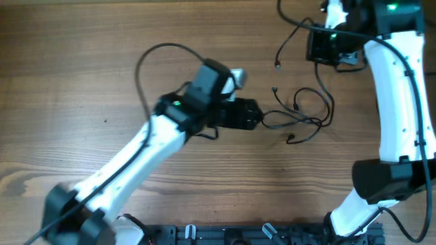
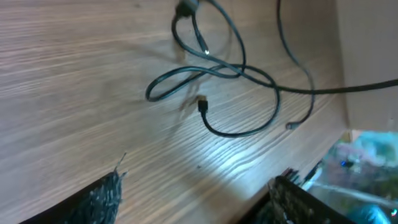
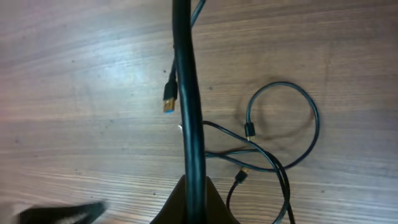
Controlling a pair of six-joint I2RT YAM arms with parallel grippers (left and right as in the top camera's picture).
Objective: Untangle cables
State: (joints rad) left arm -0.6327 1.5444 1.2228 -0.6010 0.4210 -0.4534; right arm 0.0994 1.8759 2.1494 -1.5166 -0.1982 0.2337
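Several looped cables (image 1: 293, 122), long axis left-right

place: robotics lab bench | cues: left arm (image 1: 129, 160) and right arm (image 1: 395, 102) mounted at wood-grain table (image 1: 68, 68)

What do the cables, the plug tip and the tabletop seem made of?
Cables: black rubbery or plastic jacket, slight sheen, bends freely. Plug tip: gold-toned metal, likely plated. Tabletop: wood grain, satin glare; solid or laminate, cannot tell.

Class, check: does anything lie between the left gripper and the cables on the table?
Nothing visible. Only bare table separates the open left gripper from the cables ahead of it.
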